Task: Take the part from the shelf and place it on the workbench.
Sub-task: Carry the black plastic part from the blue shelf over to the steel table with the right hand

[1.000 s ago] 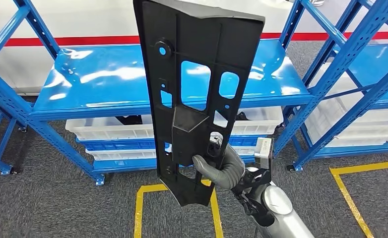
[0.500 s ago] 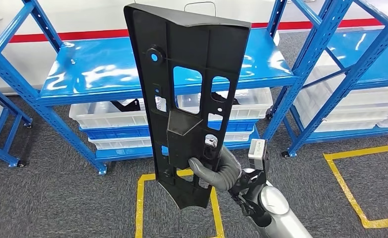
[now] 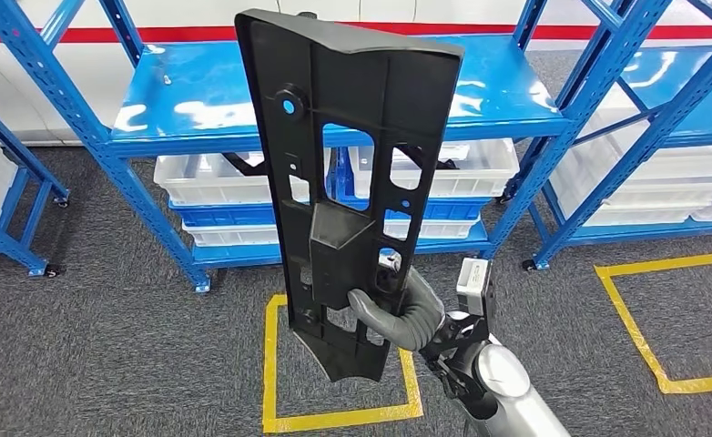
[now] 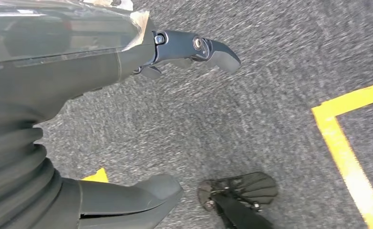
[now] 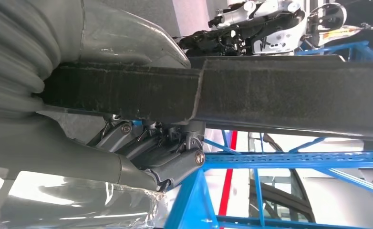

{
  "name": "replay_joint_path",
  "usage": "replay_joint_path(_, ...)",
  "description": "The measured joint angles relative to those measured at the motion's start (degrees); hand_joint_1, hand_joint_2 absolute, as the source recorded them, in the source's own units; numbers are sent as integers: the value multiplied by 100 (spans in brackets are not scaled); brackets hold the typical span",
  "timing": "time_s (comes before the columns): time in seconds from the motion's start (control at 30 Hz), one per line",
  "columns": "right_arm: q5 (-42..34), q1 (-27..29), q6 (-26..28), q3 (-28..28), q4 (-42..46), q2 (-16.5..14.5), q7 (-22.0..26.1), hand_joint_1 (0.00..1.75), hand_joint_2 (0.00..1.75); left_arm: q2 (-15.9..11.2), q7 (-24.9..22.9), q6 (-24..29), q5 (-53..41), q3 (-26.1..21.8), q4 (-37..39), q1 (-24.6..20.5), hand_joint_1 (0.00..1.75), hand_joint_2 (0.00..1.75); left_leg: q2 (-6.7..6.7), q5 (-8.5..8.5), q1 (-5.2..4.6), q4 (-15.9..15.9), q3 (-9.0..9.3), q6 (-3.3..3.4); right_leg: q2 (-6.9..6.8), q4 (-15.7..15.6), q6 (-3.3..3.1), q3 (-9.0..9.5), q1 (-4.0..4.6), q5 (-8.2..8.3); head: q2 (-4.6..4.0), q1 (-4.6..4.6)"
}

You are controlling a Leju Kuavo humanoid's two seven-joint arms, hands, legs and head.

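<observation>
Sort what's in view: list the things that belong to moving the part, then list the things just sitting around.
In the job:
black part, held upright
right hand, gripping its lower end
blue shelf

Just there:
white bins on the lower shelf levels
yellow floor tape
left hand, holding nothing, over the carpet

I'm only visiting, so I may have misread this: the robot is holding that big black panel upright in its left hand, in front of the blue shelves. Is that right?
Not quite: it is the right hand that holds the black panel, as the head view shows. The rest stands: the panel is upright in front of the blue shelves.
</observation>
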State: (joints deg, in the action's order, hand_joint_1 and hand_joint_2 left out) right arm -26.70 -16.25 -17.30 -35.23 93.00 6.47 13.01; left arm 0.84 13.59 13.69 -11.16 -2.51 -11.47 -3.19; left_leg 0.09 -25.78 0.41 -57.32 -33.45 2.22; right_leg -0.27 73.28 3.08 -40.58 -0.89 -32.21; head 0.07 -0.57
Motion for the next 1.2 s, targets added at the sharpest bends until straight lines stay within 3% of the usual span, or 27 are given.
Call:
replay_joint_path(0.03,1,7,-3,-2,-7,-1,3,175,175,2,0,-7,1,0,0,1,0,175,1,40,-32,-3,-53,13,1,-62,9,140,30,63,0,1)
replay_joint_path(0.07,1,10,-10,-3,-11,-2,5,175,175,4,0,-13,3,0,0,2,0,175,0,72,-62,-4,-89,23,5,-345,3,379,71,176,-1,1)
replay_joint_path(0.17,-6,2,-54,-3,-16,-13,28,175,175,37,1,-15,19,-1,2,0,0,175,8,167,-99,-10,-178,8,22,-1514,-169,1121,196,325,0,-31)
replay_joint_path(0.23,-17,2,-78,-5,-18,-26,51,175,175,50,3,-14,27,-1,4,1,0,175,17,261,-69,-4,-247,-60,26,-1791,-234,1248,234,320,1,-45)
replay_joint_path(0.3,-25,2,-93,-13,-20,-40,66,175,175,46,4,-10,26,0,5,12,0,175,-3,245,-48,-21,-320,-132,10,-1870,-262,1220,181,418,1,-33)
replay_joint_path(0.33,-29,-1,-102,-16,-20,-51,74,175,175,44,5,-8,24,1,6,19,0,175,-17,120,-49,-120,-371,-164,-5,-1893,-289,1203,140,473,1,-33)
replay_joint_path(0.37,-35,-2,-109,-19,-21,-66,84,175,175,39,6,-5,22,1,7,26,0,175,-31,-86,-45,-328,-447,-197,-22,-1910,-313,1181,99,517,1,-40)
replay_joint_path(0.43,-52,3,-118,-21,-22,-90,103,175,175,26,6,-2,8,1,7,31,0,175,-35,-573,0,-1053,-646,-273,-54,-1853,-344,1093,78,564,1,-51)
replay_joint_path(0.47,-61,10,-119,-21,-23,-95,110,175,175,17,4,0,-1,0,7,30,0,175,-33,-712,31,-1402,-719,-315,-67,-1809,-341,1032,69,582,1,-56)
replay_joint_path(0.5,-67,17,-120,-21,-24,-96,116,175,175,9,2,1,-9,0,7,29,0,175,-30,-734,65,-1620,-730,-359,-79,-1754,-329,961,54,602,1,-54)
replay_joint_path(0.53,-70,24,-120,-20,-24,-96,124,175,175,3,-1,1,-15,0,7,28,0,175,-27,-637,103,-1639,-646,-404,-84,-1691,-310,881,31,621,1,-55)
replay_joint_path(0.57,-72,30,-120,-18,-24,-96,133,175,175,-2,-3,1,-17,0,7,25,0,175,-25,-478,143,-1461,-467,-451,-84,-1620,-285,796,4,636,1,-55)
replay_joint_path(0.6,-72,35,-121,-15,-23,-97,144,175,175,-3,-4,2,-19,1,5,16,0,175,-28,-377,184,-1146,-232,-507,-83,-1539,-261,708,-14,650,0,-57)
replay_joint_path(0.67,-67,40,-125,-2,-20,-100,175,175,175,-3,-4,5,-20,1,2,-10,0,175,-54,-380,198,-534,184,-560,-75,-1397,-195,546,-12,690,1,-75)
replay_joint_path(0.73,-58,47,-133,5,-18,-104,208,175,175,-5,-4,13,-19,1,0,-26,0,175,-78,-457,153,-314,280,-499,-68,-1353,-89,458,3,772,2,-87)
replay_joint_path(0.8,-45,67,-138,6,-19,-105,226,175,175,-9,-3,20,-19,0,1,-23,0,175,-61,-371,130,-291,180,-337,-57,-1371,27,401,-6,838,2,-83)
replay_joint_path(0.83,-33,76,-138,7,-20,-104,232,175,175,-8,2,23,-24,1,1,-22,0,175,-49,-308,123,-276,119,-239,-47,-1322,44,339,-13,773,2,-79)
replay_joint_path(0.9,-7,87,-138,10,-20,-101,240,175,175,-13,19,46,-49,2,2,-22,0,175,-26,-170,124,-249,-39,-89,-26,-907,-15,129,-20,366,1,-64)
replay_joint_path(0.97,15,99,-137,13,-20,-97,244,175,175,-19,31,64,-77,2,2,-21,0,175,-19,-22,108,-249,-231,-41,-9,-192,-54,-74,-17,-53,1,-56)
replay_joint_path(1.0,23,108,-137,14,-20,-94,244,175,175,-19,32,65,-84,2,2,-20,0,175,-2,59,99,-250,-334,-39,-2,113,-21,-107,-15,-100,1,-54)
replay_joint_path(1.03,29,117,-136,14,-20,-92,243,175,175,-16,31,61,-84,2,2,-18,0,175,21,140,90,-252,-436,-42,1,286,37,-71,-14,-26,1,-52)
replay_joint_path(1.07,32,124,-136,13,-20,-91,243,175,175,-14,30,59,-83,2,2,-14,0,175,52,218,84,-254,-534,-50,-4,283,100,56,-13,127,1,-50)
replay_joint_path(1.1,35,128,-136,13,-20,-91,242,175,175,-13,30,58,-83,2,2,-8,0,175,86,292,81,-257,-621,-65,-33,86,139,285,-10,272,1,-48)
replay_joint_path(1.13,36,126,-136,13,-19,-92,242,175,175,-12,30,58,-82,2,2,-1,0,175,117,355,75,-261,-681,-88,-103,-287,128,605,2,299,1,-46)
replay_joint_path(1.2,39,110,-136,11,-18,-102,243,175,175,-7,29,58,-81,2,2,15,0,175,194,466,59,-261,-736,-159,-232,-1168,8,1221,70,84,1,-53)
